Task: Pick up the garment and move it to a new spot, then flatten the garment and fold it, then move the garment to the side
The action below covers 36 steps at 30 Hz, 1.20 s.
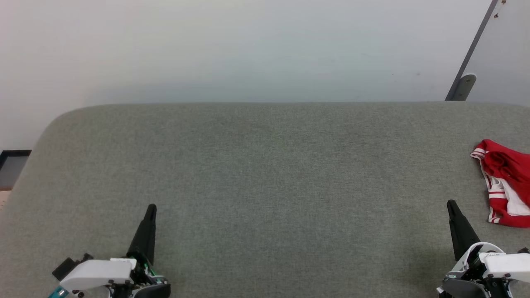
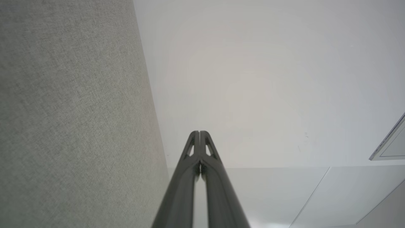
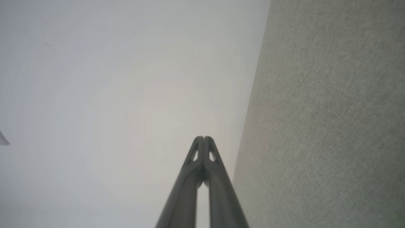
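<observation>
The garment [image 1: 507,182], red with white and striped trim, lies crumpled at the far right edge of the grey padded surface [image 1: 265,165], partly cut off by the frame. My right gripper [image 1: 452,204] rests at the lower right, shut and empty, a little to the left of and nearer than the garment. My left gripper [image 1: 151,207] sits at the lower left, also shut with nothing in it, far from the garment. In the wrist views each gripper's fingertips [image 2: 200,133] [image 3: 203,138] press together, pointing over the surface toward the wall.
A pale wall [image 1: 248,49] rises behind the surface's far edge. A grey metal bar with a bracket [image 1: 466,85] leans at the upper right. A dark object [image 1: 12,165] sits beyond the left edge. The wide middle of the grey surface lies between my grippers.
</observation>
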Motion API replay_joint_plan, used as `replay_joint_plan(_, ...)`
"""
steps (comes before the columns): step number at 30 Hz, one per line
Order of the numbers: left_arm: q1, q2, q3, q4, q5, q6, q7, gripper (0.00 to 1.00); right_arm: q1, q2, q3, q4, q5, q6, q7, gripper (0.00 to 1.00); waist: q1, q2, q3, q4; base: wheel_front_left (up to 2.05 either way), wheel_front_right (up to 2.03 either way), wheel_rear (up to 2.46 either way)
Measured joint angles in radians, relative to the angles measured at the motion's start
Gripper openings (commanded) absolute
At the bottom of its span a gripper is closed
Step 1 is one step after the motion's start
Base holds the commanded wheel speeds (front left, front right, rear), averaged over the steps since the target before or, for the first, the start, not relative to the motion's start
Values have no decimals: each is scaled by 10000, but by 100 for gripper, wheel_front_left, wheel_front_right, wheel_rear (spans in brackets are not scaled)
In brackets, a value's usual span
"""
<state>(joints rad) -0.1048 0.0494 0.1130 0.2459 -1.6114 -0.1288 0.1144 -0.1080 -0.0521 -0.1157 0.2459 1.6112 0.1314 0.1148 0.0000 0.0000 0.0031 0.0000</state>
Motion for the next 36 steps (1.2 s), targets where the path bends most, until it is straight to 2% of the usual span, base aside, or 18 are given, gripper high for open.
replay_joint_plan(36, 0, 0, 0, 0, 0, 0, 0, 0, 0, 0, 0, 0, 0, 0, 0, 0, 0, 1, 0, 0, 0, 0, 0)
